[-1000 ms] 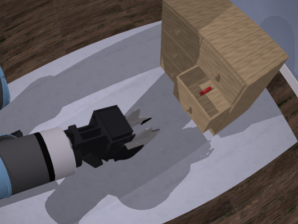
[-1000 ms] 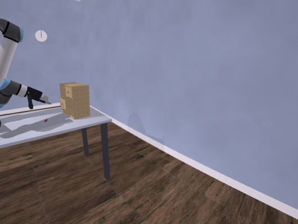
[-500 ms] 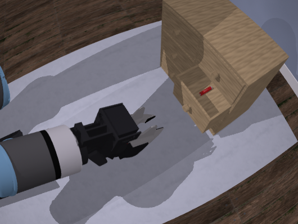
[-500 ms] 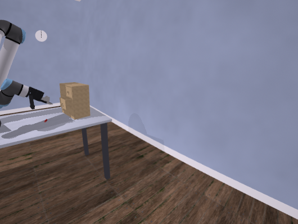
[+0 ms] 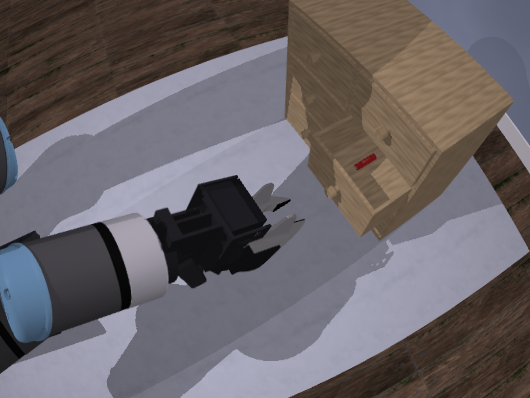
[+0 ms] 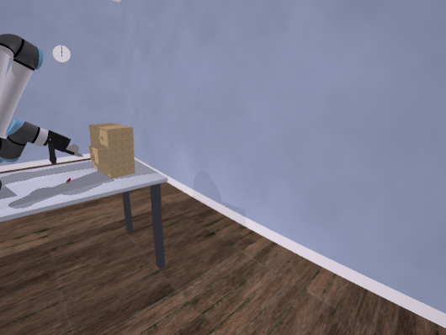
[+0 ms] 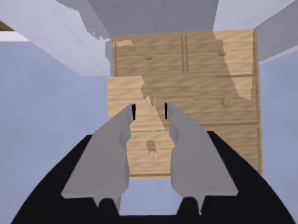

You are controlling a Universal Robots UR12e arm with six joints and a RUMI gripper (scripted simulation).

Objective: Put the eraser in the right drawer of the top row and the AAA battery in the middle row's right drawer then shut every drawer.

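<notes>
the gripper (image 5: pixel 297 211) (image 6: pixel 82 156) (image 7: pixel 150 104) has its fingers slightly apart, nothing between them, near the jutting right middle drawer (image 5: pixel 354 197) (image 6: pixel 95 156) (image 7: pixel 120 95). a red cylinder, apparently the aaa battery (image 5: pixel 365 161), lies inside; the eraser cannot be made out. pushing that drawer home seems the likely step. an off-centre shove could skew it and jam it, while too hard a push could slide or turn the chest (image 5: pixel 445 95) (image 6: pixel 122 147) on the worktop (image 5: pixel 425 280) (image 6: pixel 143 178) (image 7: pixel 160 15). catching the knob (image 5: pixel 331 192) while withdrawing could drag the drawer out (it has no stops).

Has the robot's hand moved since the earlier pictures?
Yes. The hand is closer to the wooden chest than before, its fingertips nearer the open drawer.
</notes>
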